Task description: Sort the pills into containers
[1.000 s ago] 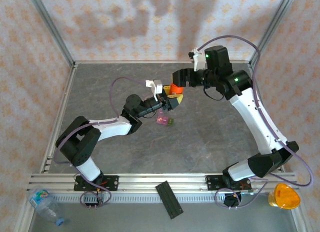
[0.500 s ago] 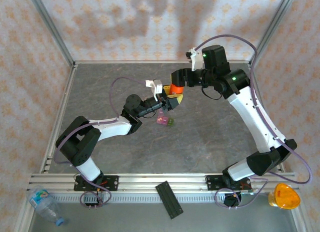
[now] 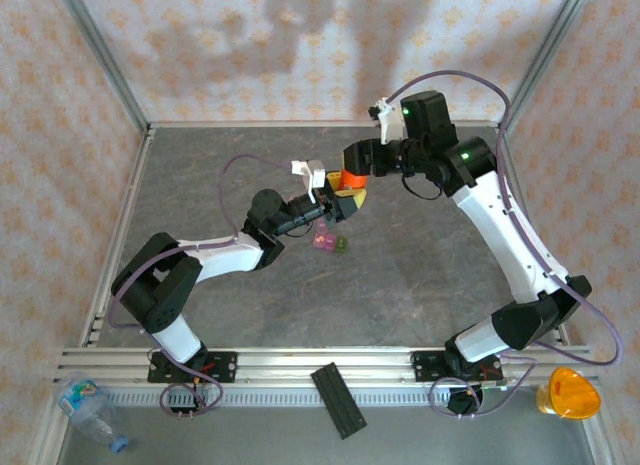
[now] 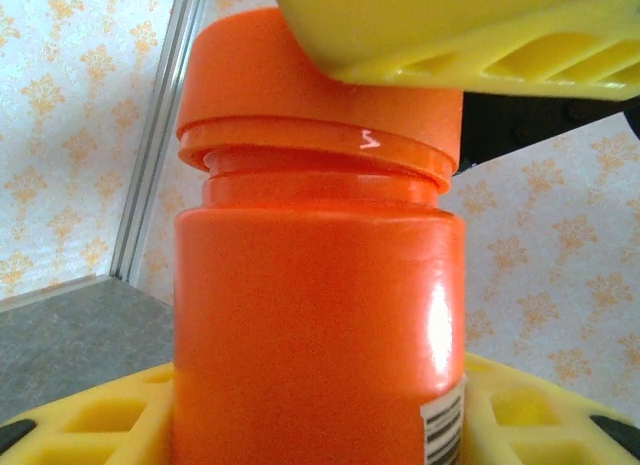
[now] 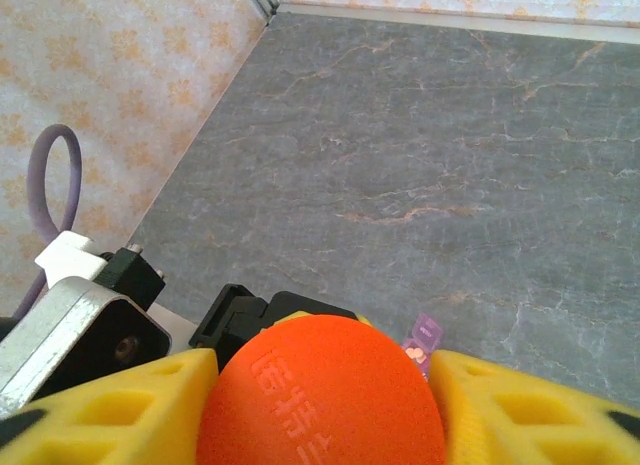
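Centrally on the grey table (image 3: 420, 255) sit the containers (image 3: 330, 242), a tiny cluster of pink boxes with one green one (a pink corner (image 5: 422, 337) shows past the cap in the right wrist view). They lie just toward 6 o'clock of the orange bottle (image 3: 350, 178), apart from it. The bottle (image 4: 310, 335) stands upright with its cap (image 4: 300, 95) on. The left gripper (image 3: 345, 200) reaches in from 8 o'clock and is clamped on the bottle's body, its yellow fingers (image 4: 90, 425) flanking the base. The right gripper (image 3: 352, 165) comes in from 3 o'clock. Its yellow fingers (image 5: 110, 415) sit against both sides of the cap (image 5: 320, 395), closing on it.
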Motion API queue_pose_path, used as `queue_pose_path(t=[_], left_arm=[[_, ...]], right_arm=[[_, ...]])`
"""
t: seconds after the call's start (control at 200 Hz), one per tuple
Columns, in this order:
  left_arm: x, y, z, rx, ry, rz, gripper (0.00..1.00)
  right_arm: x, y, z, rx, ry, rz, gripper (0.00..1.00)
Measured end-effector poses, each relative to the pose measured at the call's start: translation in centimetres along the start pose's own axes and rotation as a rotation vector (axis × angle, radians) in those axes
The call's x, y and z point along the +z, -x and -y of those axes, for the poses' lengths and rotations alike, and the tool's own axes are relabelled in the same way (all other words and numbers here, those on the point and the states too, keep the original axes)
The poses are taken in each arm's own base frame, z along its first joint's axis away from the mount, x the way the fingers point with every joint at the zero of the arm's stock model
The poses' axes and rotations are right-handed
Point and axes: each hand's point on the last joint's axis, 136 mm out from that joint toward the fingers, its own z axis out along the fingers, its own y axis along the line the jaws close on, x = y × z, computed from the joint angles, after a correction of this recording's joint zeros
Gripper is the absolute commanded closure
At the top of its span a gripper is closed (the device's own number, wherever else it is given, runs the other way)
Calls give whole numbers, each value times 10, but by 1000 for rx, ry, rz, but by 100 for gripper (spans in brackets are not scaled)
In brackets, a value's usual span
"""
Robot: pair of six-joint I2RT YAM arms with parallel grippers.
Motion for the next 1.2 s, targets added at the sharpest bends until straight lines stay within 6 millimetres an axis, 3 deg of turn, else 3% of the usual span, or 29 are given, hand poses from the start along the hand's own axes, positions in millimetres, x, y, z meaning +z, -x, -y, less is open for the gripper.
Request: queue_pose_path(t=[0.235,0.711,0.976,1.201], left_arm=[[-1,-1,-1,5,-4,-8,100],[-12,-20,-10,64,19,-55,100],[-18,-34,-16,44,46,-90,100],[-18,-29,-14,50,47,-78,100]], right_arm=[[2,0,0,-3,1,-21,59],[16,-15,5,-3,7,-131,61],[27,-27,14,80,19,-85,64],[21,-25,11,113,35,17,64]])
